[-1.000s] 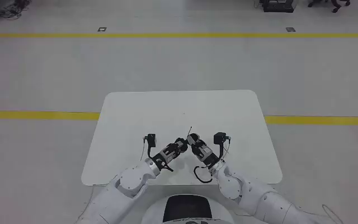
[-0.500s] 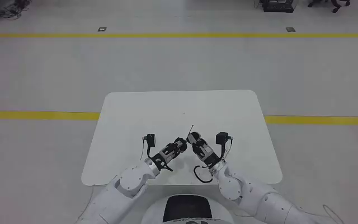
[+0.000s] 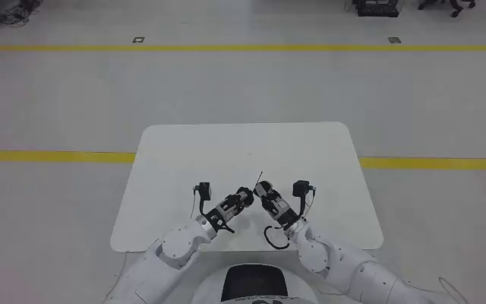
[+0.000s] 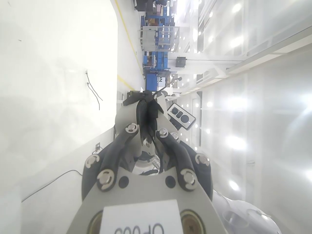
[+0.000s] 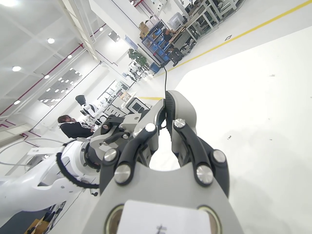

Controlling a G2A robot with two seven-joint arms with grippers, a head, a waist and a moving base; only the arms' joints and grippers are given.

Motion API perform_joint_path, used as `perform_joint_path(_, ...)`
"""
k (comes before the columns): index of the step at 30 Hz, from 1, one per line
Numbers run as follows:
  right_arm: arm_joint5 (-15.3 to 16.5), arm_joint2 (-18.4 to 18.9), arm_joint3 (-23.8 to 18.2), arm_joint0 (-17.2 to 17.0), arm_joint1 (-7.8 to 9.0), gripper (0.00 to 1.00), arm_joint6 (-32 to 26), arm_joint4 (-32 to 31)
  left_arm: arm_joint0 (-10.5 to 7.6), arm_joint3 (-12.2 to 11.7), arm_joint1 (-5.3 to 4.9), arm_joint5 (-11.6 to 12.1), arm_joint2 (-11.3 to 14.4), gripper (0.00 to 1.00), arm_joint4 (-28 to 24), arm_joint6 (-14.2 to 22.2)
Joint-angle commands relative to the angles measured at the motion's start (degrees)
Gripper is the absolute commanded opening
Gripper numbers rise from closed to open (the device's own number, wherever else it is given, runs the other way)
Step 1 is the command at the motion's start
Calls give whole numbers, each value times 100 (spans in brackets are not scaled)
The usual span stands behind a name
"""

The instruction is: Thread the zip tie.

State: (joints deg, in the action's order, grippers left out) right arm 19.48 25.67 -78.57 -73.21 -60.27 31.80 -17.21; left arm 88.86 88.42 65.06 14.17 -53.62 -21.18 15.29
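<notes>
Above the white table [image 3: 319,152], the zip tie [image 5: 166,81] is pinched in the clenched right gripper [image 5: 166,102], its head poking free, likely for steering. The left gripper [image 4: 146,97] meets it tip to tip, closed too, apparently on the tie's other end. No spare ties lie on the table.

Bright, even overhead light leaves the white table [image 3: 250,144] in the top view's lower middle almost shadowless, ceiling lamps [image 4: 237,7] flare into hazy glare beyond the dark left gripper [image 4: 147,98], and both wrist views bow straight lines near their edges.
</notes>
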Motion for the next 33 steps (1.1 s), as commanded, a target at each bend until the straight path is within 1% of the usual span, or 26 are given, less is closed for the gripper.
perform_joint_path(1, 0, -9, 5, 7, -5, 0, -9, 12, 3, 1, 1, 4, -2, 0, -9, 2)
perform_joint_path(14, 0, -84, -59, 47, -9, 0, -261, 217, 39, 12, 2, 60, -46, 0, -70, 13)
perform_joint_path(20, 0, -65, -89, 43, -8, 0, -171, 277, 50, 18, 1, 59, -59, 0, -70, 22)
perform_joint_path(26, 0, -29, -174, 12, 31, 0, 2, 150, 59, 12, 3, 57, -64, 0, -69, 19)
perform_joint_path(33, 0, -25, -210, -2, 99, 0, 145, -179, 61, 5, 6, 57, -67, 0, -63, 15)
